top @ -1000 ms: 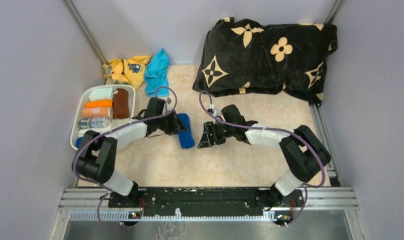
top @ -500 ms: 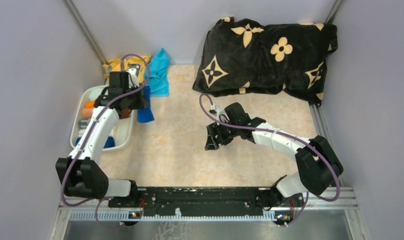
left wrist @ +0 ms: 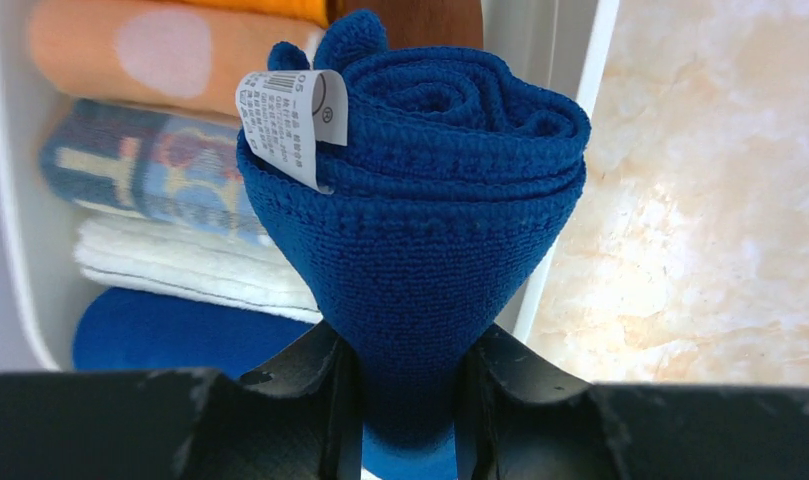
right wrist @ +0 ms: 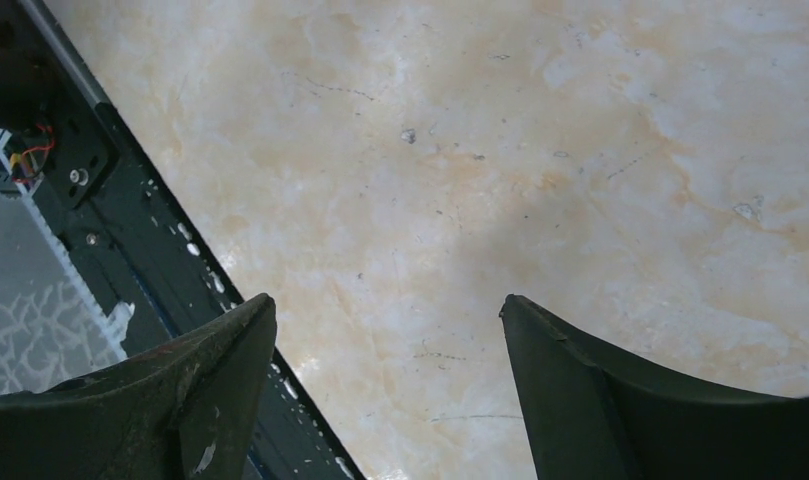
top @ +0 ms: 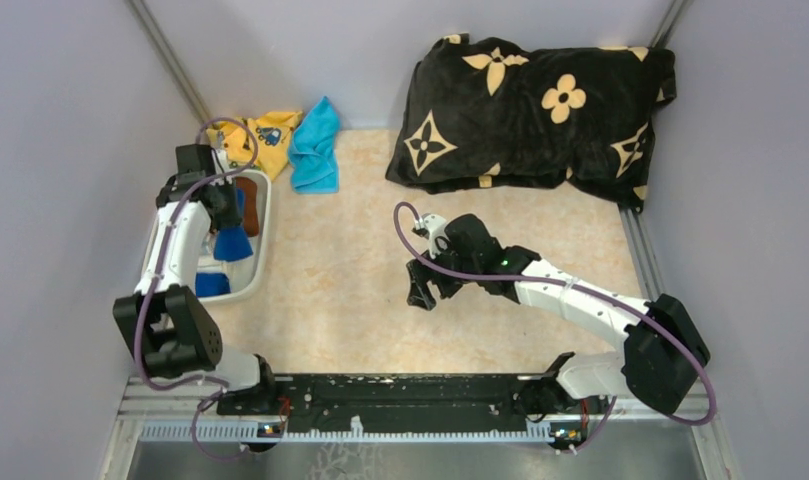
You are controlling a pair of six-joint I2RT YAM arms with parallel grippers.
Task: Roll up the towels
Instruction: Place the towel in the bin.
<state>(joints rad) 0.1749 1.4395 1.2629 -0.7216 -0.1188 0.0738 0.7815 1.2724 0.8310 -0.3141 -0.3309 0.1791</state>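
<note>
- Over at 9 o'clock on the table, the left arm runs from its folded elbow near the base straight up along the wall, wrist bent over the white bin.
- The left gripper is pinched tight on the middle of the rolled dark blue towel, tag showing. The roll hangs over the bin, right by its 3 o'clock rim.
- Already lying in the bin: an orange roll, a patterned roll and a white roll, with the brown towel at the 12 o'clock end.
- The cyan towel is loose on the table at 11 o'clock, just beside the yellow cloth.
- The right arm has its elbow way out at 4 o'clock, forearm reaching in toward the table's middle.
- The right gripper points down at bare tabletop, fingers spread wide, holding nothing.
- The black pillow sits at 1 o'clock.
</note>
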